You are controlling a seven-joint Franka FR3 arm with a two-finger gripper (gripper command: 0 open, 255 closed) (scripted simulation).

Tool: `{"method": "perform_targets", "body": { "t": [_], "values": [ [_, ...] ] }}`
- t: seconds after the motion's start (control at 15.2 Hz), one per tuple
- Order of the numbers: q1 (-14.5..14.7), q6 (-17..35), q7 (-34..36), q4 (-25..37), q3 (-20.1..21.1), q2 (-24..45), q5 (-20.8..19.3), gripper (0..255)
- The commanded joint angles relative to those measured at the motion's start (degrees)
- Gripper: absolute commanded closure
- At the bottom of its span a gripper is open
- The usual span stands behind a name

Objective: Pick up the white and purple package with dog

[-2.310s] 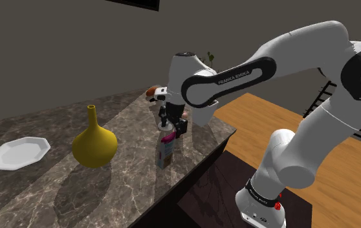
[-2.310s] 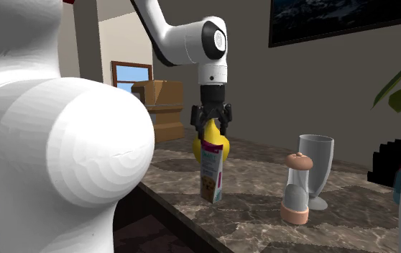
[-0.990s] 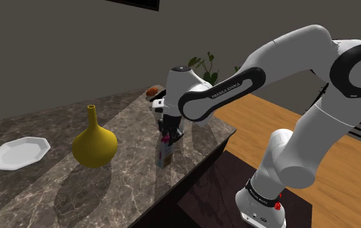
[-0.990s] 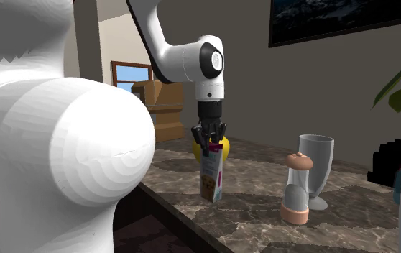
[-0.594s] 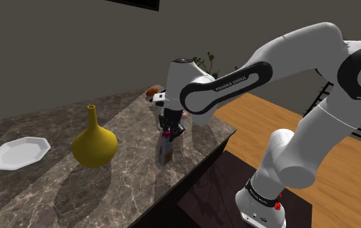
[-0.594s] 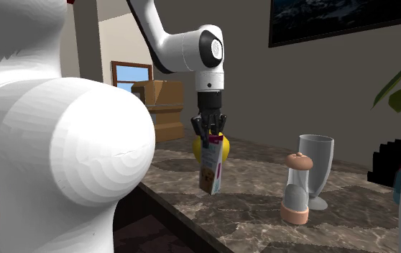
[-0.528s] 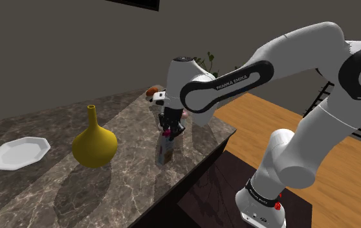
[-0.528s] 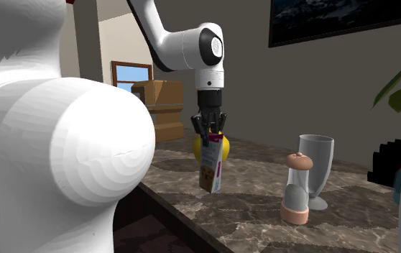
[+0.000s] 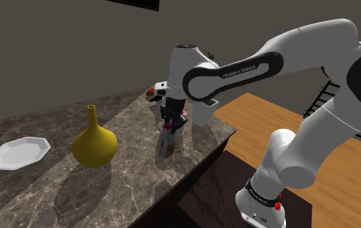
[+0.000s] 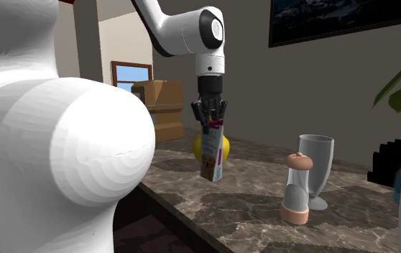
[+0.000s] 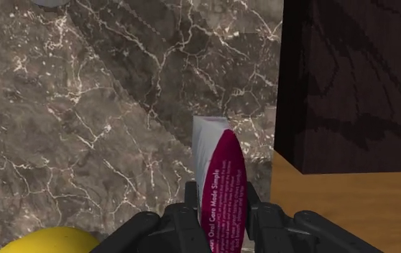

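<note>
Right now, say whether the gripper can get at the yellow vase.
Probably not yet: the black two-finger gripper is shut on the white and purple package, though the yellow long-necked vase stands unobstructed nearby.

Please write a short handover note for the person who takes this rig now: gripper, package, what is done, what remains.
Gripper: shut on the top end of the package.
Package: hangs below the gripper, apparently clear of the marble counter, beside the yellow vase.
Done: grasp and lift-off.
Left: probably only raise it a little more and hold it steady.
</note>
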Motion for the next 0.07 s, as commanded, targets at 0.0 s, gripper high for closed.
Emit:
{"method": "perform_targets", "body": {
  "t": [0.0],
  "values": [
    [0.03, -0.52, 0.05, 0.39, 0.04, -0.13, 0.02, 255]
  ]
}}
